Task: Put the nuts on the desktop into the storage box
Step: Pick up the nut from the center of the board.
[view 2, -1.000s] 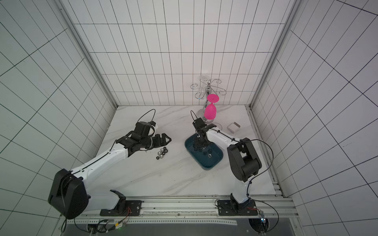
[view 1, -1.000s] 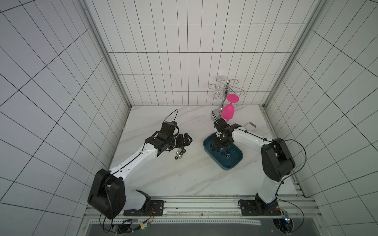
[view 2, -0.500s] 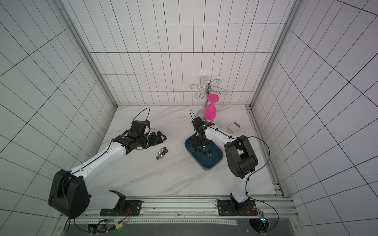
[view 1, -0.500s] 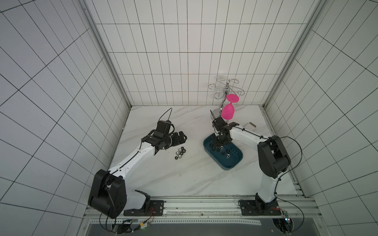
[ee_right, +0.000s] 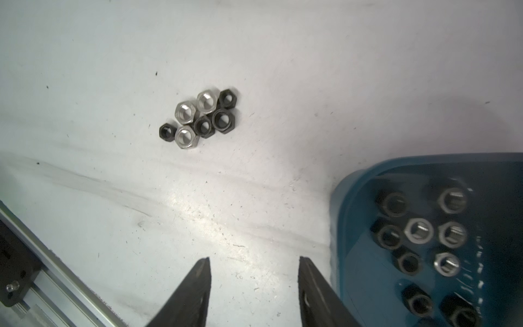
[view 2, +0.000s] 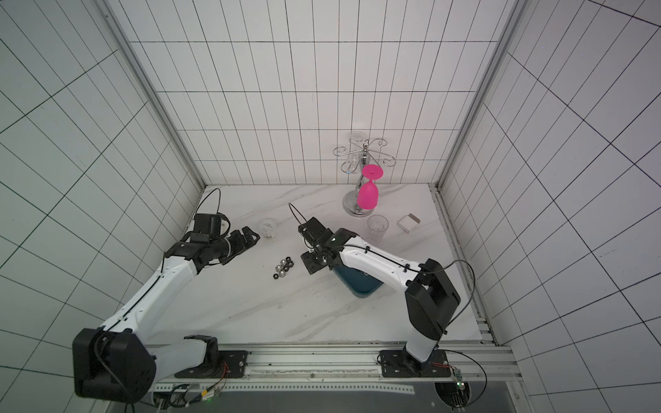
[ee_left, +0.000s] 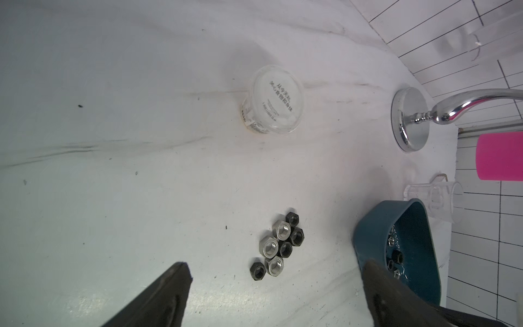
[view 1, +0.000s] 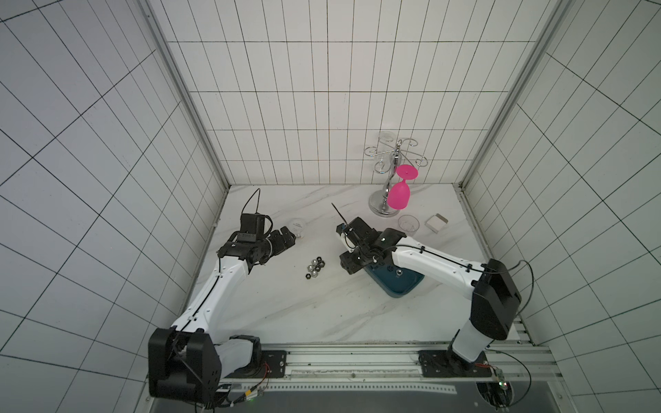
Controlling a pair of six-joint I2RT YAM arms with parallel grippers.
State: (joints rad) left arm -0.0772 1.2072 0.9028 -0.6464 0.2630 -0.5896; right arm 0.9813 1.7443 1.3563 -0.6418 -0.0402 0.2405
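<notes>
Nuts, seven tiny silver-and-black metal hexagons (ee_right: 202,124), clustered: you take the outlying black one (ee_right: 167,132) first with the right gripper (ee_right: 254,259), jaws spread, empty.

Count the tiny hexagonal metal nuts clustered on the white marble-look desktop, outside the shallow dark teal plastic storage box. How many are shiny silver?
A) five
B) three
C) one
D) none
B: the right wrist view shows three silver nuts among four black nuts in the cluster on the desktop, apart from the storage box.
</notes>
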